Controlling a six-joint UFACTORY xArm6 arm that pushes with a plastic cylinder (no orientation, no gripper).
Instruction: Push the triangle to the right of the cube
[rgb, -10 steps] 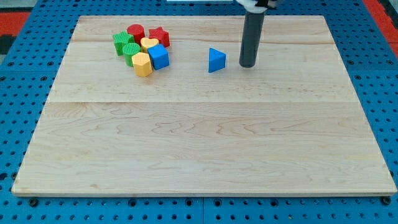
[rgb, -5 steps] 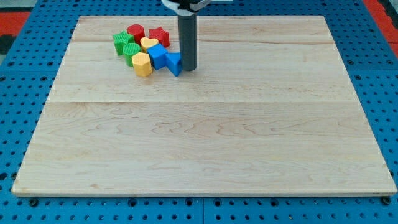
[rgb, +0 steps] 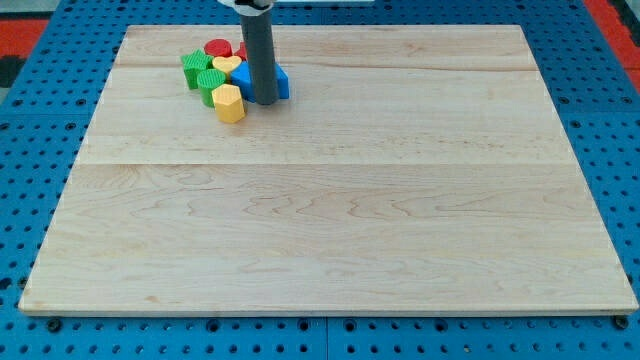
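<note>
My tip (rgb: 264, 101) stands at the right edge of the block cluster at the view's top left. A blue piece (rgb: 281, 82) shows just to the right of the rod, touching it, and looks like the blue triangle. Another bit of blue (rgb: 241, 87), likely the blue cube, shows on the rod's left. The rod hides the middle of both, so their shapes are unclear. The yellow hexagon block (rgb: 229, 103) lies just left of my tip.
The cluster also holds a yellow heart (rgb: 227, 64), a red cylinder (rgb: 218, 47), two green blocks (rgb: 195, 67) (rgb: 210, 83), and a red block (rgb: 242, 49) mostly hidden behind the rod. All rest on the wooden board (rgb: 330, 220).
My tip has swept left from the board's upper middle, pushing the blue triangle against the cube and cluster. It now stands over the blue blocks; the red star is mostly hidden.
</note>
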